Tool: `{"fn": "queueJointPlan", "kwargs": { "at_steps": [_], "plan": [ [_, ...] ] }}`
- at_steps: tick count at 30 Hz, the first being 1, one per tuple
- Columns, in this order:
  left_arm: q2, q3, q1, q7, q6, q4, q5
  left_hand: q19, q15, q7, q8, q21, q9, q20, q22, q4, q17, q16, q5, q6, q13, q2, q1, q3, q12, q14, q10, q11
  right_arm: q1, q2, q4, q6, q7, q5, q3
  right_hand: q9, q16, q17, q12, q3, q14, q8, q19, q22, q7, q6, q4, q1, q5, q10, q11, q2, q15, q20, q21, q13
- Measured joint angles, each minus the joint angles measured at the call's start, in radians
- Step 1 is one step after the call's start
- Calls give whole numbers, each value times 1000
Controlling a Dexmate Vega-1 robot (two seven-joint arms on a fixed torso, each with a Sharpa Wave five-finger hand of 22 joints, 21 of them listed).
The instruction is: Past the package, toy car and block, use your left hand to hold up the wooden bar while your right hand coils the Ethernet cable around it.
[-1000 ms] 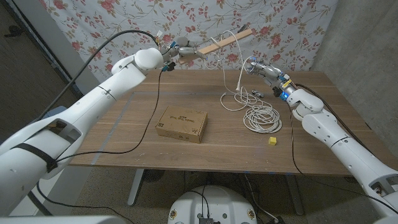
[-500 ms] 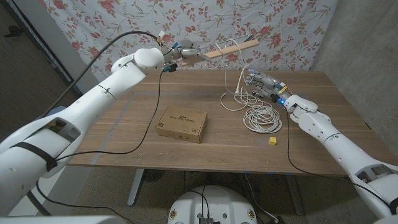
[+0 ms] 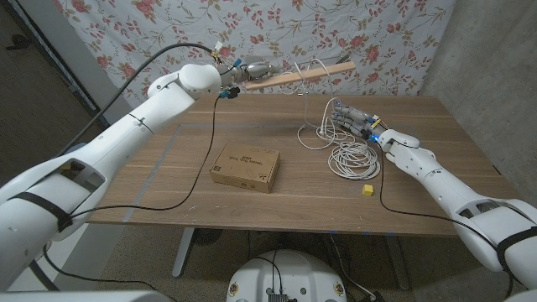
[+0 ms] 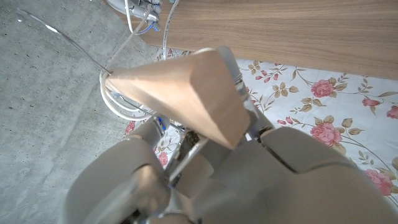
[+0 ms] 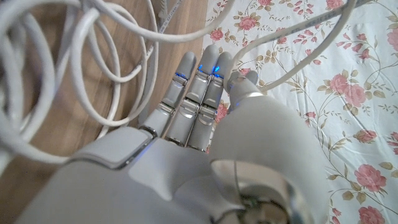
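1. Floral cloth (image 3: 168,25) hangs behind the wooden bench (image 3: 168,176).
2. Left hand (image 3: 252,69) grips the wooden bar (image 3: 315,73) aloft, cable strands looped on it.
3. Right hand (image 3: 351,119), fingers extended and holding a cable strand against the thumb, hovers by the Ethernet cable (image 3: 352,158) coil on the bench.

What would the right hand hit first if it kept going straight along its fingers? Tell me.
Probably the white Ethernet cable: the right hand points toward the loops lying on the table. Depth is uncertain; it may already brush them.
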Motion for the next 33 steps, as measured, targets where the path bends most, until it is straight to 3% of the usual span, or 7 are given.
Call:
{"fn": "queueJointPlan", "kwargs": {
  "at_steps": [7, 13, 22, 33],
  "plan": [
    [17, -3, 5, -19, 16, -18, -12, 0, 0, 0, -3, 0, -1, 0, 0, 0, -6, 0, 0, 0, 3, 0, 0, 0, -3, 0, 1, -1, 84, 46, 157, 29, 22, -35, -11, 0, 0, 1, 0, 0, -2, -2, 0, -4, 0, 0, 0, 0, -1, -1, 1, 0, -1, 0, 4, 0],
    [28, -2, -1, -55, 32, -23, -23, 0, -4, 0, -3, 0, -1, 0, 0, -4, -7, 0, 0, 0, 0, 0, 0, 4, -3, 4, 1, -1, 135, 74, 245, 60, 32, -62, -12, 0, -3, 6, 0, 1, -2, -2, -7, -4, 0, 0, 1, 0, -1, -1, 1, 0, -1, 0, 12, 0],
    [33, 39, -51, -153, 61, 4, -35, 0, -6, 2, 1, 0, -1, 0, 0, -4, -7, -1, 6, 2, 2, 0, 0, 4, -6, 2, 3, 1, 231, 127, 398, 114, 53, -105, -13, 0, -5, 11, -3, 4, -2, -5, -12, -9, 3, 3, 4, -1, -8, -1, 1, 1, -1, -6, 23, 0],
    [30, 77, -93, -230, 88, 34, -36, 0, -6, 3, 10, 0, 7, 0, 0, 0, -12, -2, 6, 4, -3, 4, 4, 8, -6, 1, 3, -3, 298, 157, 476, 148, 88, -139, -16, 0, -9, 15, -6, 4, -11, -6, -12, -14, 3, 3, 4, -2, -8, -1, 1, 2, 1, -6, 30, 5]
  ]
}}
